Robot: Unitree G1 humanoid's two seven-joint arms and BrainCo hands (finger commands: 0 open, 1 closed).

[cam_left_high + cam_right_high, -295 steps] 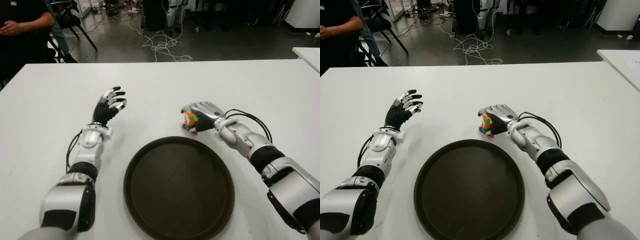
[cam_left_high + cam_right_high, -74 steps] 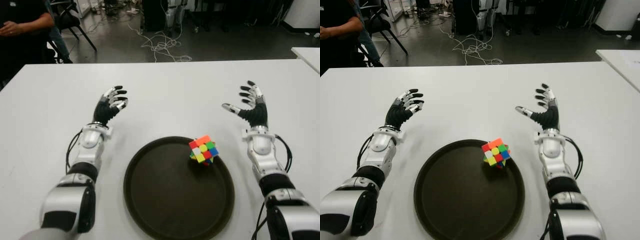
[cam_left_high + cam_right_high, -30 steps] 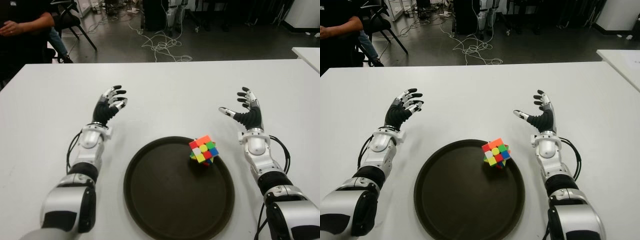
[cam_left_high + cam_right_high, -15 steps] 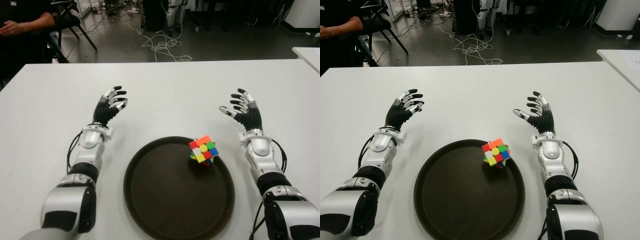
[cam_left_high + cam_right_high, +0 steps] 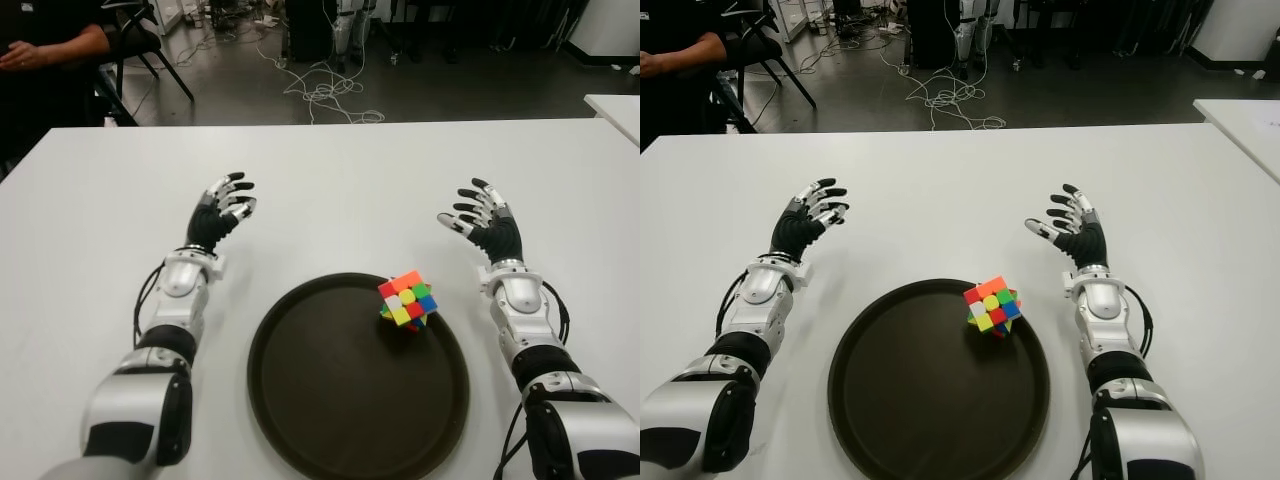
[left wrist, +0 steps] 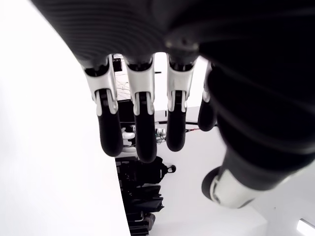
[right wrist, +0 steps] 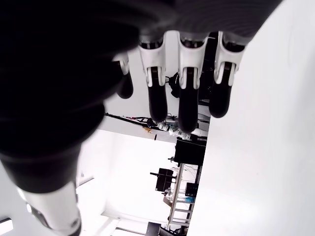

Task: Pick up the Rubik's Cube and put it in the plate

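Nearest to us: the plate (image 5: pixel 300 400), dark, round, on the white table (image 5: pixel 350 170), centred between our arms. The Rubik's Cube (image 5: pixel 407 300) sits inside the plate, at its far right part, close to the rim, tipped on a corner or edge rather than flat; exact contact is hard to read. Nothing is touching it from above.

Our right hand (image 5: pixel 487 228) is just past the plate's far right rim, to the right of the cube and clear of it. Fingers (image 7: pixel 157 93) are extended and fanned apart, nothing in the palm. Wrist view agrees: straight fingers, empty space between them and the thumb.

Our left hand (image 5: pixel 217 213) shows at the plate's far left, well apart from the rim and from the cube. Its fingers (image 6: pixel 110 128) are also spread loosely and hold nothing. Neither hand touches the table.

Farther out: bare table top to its back edge. Beyond that, dark floor with a tangle of white cables (image 5: pixel 325 90). A seated person (image 5: pixel 45 55) is at the far left corner, forearm visible, next to a black chair (image 5: pixel 145 40).
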